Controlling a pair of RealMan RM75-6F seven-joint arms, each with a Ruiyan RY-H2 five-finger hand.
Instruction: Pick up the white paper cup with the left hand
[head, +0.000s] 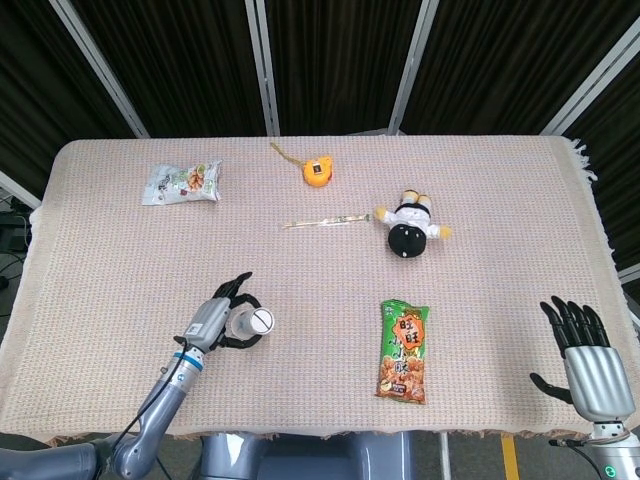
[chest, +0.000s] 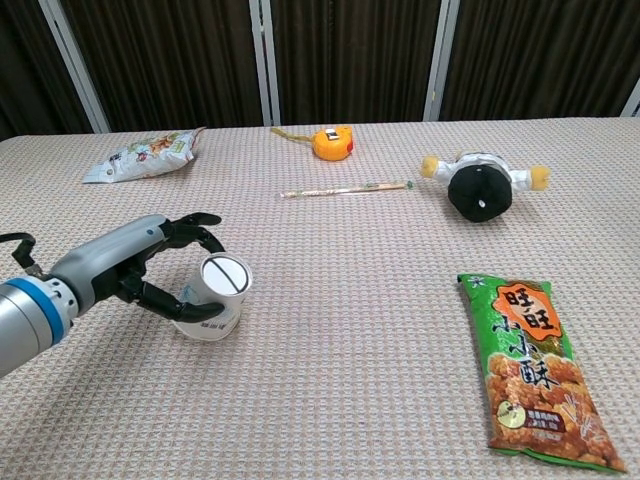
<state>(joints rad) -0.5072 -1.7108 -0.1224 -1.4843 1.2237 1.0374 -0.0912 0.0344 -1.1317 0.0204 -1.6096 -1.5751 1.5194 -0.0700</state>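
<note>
The white paper cup (head: 253, 323) (chest: 217, 297) has a blue flower print and is tilted, its round flat end facing up and towards the cameras. My left hand (head: 214, 322) (chest: 135, 262) grips it from the left, fingers curled around its sides, low over the tablecloth at the front left. Whether the cup touches the cloth I cannot tell. My right hand (head: 590, 362) is at the front right corner, above the table, fingers spread and holding nothing. It does not show in the chest view.
A green snack bag (head: 403, 351) (chest: 535, 362) lies to the right of the cup. Further back are a black-and-white plush toy (head: 408, 228) (chest: 479, 186), chopsticks (head: 325, 221) (chest: 345, 189), an orange tape measure (head: 317, 170) (chest: 332, 142) and a pale snack bag (head: 182, 183) (chest: 145, 155).
</note>
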